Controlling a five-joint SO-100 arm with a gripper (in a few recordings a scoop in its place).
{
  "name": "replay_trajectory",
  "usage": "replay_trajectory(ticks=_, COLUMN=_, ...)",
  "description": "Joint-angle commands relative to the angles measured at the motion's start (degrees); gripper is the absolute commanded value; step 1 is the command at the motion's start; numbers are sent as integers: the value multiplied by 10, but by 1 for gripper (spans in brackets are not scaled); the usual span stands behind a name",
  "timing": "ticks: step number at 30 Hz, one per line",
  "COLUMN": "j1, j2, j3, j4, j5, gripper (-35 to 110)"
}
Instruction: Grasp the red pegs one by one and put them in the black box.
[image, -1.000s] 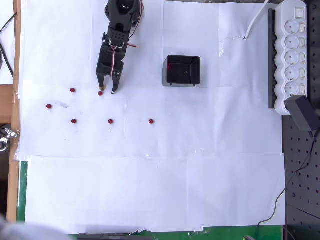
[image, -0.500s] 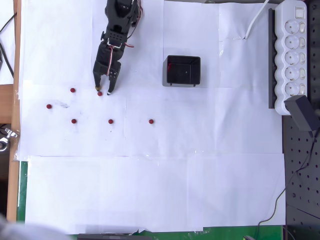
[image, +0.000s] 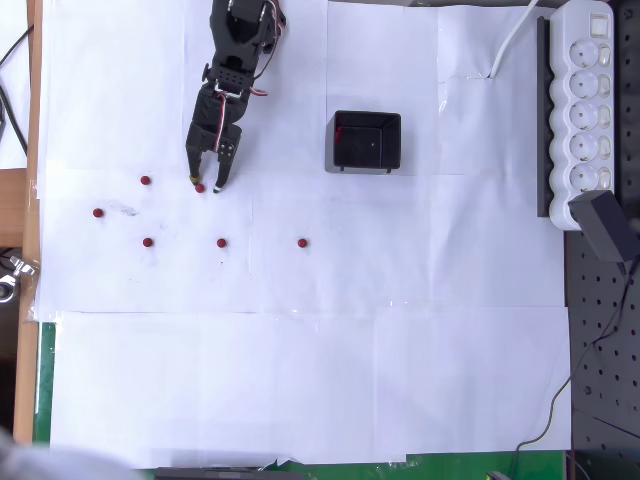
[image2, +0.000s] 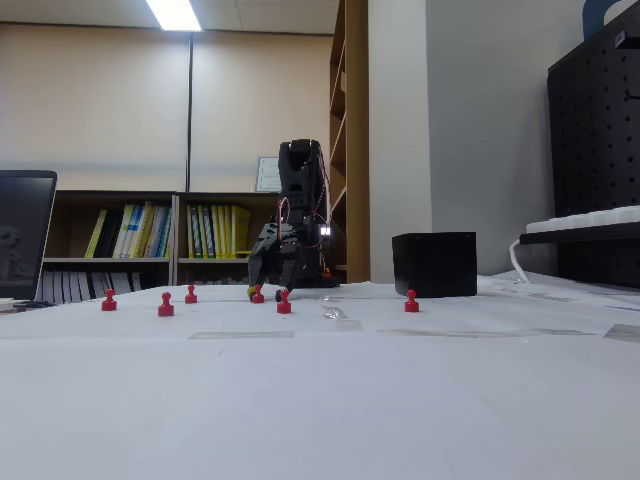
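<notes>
— Near the left edge of the white paper-covered table (image: 300, 380), seen from overhead?
— Small dark red round pegs: outermost one (image: 97, 213) closest to that edge, then one (image: 146, 181) higher up toward the far edge, one (image: 148, 242) below it.

— Further right?
— Black two-finger gripper (image: 204, 184) of the black arm (image: 235, 60), reaching in from the far edge. Fingers parted and tips down at the paper, straddling a red peg (image: 200, 187); whether pressing on it, cannot tell. In the low fixed view, gripper (image2: 268, 292) down at the surface with that peg (image2: 257, 294) between the tips.

— Past the gripper?
— Two more pegs in a row with the lower left one: first (image: 221, 243), second (image: 302, 242), well apart.

— And the container?
— Small square black open-topped plastic box (image: 366, 141) right of the gripper, toward the far edge, something red glinting at its inner left corner. Standing apart from all pegs on the paper.

— By the right edge?
— White power strip (image: 583, 110), running along it.
</notes>
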Motion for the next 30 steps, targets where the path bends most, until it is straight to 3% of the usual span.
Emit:
replay_trajectory(ticks=1, j1=14, j2=24, j3=25, j4=-13, j5=-4, gripper=14)
replay_trajectory(ticks=22, j1=19, j2=45, j3=39, j4=-8, j5=-5, gripper=13)
replay_trajectory(ticks=30, j1=15, j2=17, j3=34, j4=25, j5=-11, gripper=0)
